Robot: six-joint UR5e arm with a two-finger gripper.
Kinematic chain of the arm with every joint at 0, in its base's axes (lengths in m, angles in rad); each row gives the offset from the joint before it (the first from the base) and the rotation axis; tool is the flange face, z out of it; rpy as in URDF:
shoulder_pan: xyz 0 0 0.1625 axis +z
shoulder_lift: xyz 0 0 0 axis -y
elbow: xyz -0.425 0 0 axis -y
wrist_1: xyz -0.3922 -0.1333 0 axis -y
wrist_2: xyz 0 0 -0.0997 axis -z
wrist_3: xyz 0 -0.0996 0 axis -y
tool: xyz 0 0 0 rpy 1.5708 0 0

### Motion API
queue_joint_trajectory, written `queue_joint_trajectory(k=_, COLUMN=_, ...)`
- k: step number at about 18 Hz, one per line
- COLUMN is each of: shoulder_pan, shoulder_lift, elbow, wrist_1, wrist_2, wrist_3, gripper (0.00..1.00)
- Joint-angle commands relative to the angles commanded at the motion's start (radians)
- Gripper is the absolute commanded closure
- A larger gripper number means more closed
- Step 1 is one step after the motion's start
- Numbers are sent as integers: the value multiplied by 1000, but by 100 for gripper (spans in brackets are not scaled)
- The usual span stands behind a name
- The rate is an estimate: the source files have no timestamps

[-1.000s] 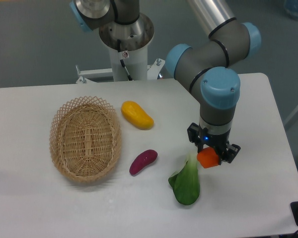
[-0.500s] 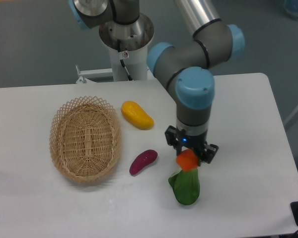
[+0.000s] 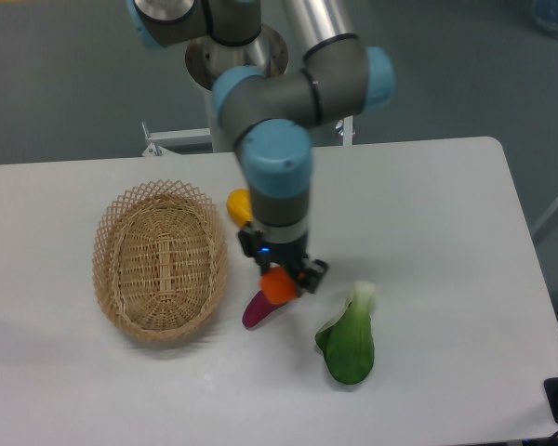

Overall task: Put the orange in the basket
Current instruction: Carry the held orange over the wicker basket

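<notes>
Just fingers (image 3: 281, 282) pinching the orange (image 3: 279, 287) right of the basket (image 3: 160, 258); no readable writing.

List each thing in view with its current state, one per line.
gripper: shut on the orange, above the table between the basket and the greens
orange: held in the gripper, not yet in the basket
basket: upright on the table, nothing in it
yellow fruit: on the table, mostly hidden behind the arm
purple vegetable: lying on the table, partly under the gripper
leafy green: lying flat on the table
</notes>
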Motion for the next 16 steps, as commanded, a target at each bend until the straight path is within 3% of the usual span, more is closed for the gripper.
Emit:
queue_joint_trajectory(k=8, shoulder_pan=-137, shoulder_lift=2, elbow=-40, wrist_1=0, wrist_2=-9, wrist_3=-40, gripper=65)
queue_joint_trajectory(k=16, shoulder_pan=-192, shoulder_lift=-8, elbow=-58, wrist_1=3, wrist_2=-15, wrist_3=-72, gripper=50)
